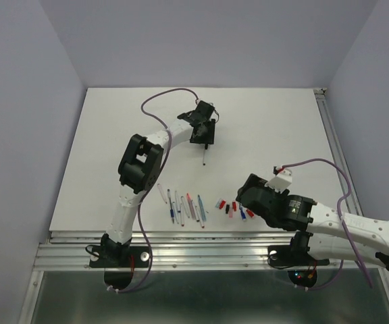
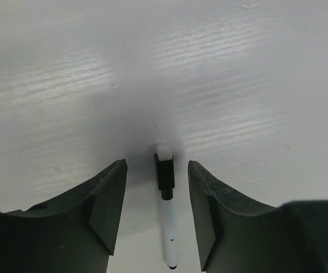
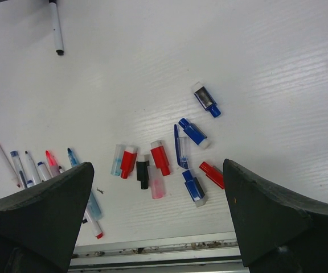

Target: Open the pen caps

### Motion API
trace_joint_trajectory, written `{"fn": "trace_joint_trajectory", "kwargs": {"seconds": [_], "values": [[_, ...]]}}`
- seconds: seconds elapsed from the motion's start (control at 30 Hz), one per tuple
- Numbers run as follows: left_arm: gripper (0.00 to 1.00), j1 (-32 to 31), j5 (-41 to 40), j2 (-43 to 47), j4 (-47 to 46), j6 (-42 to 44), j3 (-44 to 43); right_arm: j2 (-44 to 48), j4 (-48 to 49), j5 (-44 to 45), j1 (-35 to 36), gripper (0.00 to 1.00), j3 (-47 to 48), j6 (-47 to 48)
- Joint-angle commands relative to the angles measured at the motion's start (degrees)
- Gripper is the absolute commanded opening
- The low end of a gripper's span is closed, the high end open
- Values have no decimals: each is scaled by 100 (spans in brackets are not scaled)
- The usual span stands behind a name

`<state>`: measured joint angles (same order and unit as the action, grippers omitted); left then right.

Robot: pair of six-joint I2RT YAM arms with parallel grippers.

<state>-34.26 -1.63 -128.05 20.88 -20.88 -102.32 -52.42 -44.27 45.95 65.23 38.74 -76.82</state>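
Red, blue, black caps (image 3: pixel 160 157) loose at lower centre, bare pens (image 3: pixel 51 159) lower left; seemingly one pen (image 2: pixel 168 227) remaining, between parted jaws of left claw (image 2: pixel 155 170); right claw (image 3: pixel 158 166) gaping, empty.

pen caps (image 3: pixel 160 157) bunched tight, pen row (image 1: pixel 184 208) beside, table (image 1: pixel 282 121) open beyond

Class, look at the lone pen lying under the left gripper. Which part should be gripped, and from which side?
Grip the pen by its black cap, coming straight down. It lies flat on the table, lengthwise between the open fingers of the left gripper, so they would close across its thin sides and leave the white barrel free.
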Motion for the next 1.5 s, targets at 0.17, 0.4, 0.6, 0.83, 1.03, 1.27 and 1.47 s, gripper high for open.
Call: {"fn": "trace_joint_trajectory", "kwargs": {"seconds": [0.17, 0.4, 0.6, 0.83, 1.03, 1.27, 1.47], "values": [[45, 34, 12, -580, 645, 252, -904, 250, 357, 344, -19, 100, -235, 166], [31, -28, -382, -686, 786, 225, -789, 356, 463, 344, -19, 100, -262, 255], [9, -125, -505, -765, 891, 173, -771, 321, 472, 309, -28, 100, -244, 263], [0, -125, -611, -328, 822, -117, -491, 338, 525, 90, -28, 100, -218, 448], [0, -125, -339, 896, -48, -592, 834, 391, 1261, -578, -28, 100, -341, 1141], [0, -256, -92, 2872, -1024, -1400, 2883, 514, 3195, -1711, -28, 100, -719, 2494], [0, -994, -794, 4032, -1262, -2454, 4114, 119, 4294, -2476, -19, 100, -658, 2962]]}}
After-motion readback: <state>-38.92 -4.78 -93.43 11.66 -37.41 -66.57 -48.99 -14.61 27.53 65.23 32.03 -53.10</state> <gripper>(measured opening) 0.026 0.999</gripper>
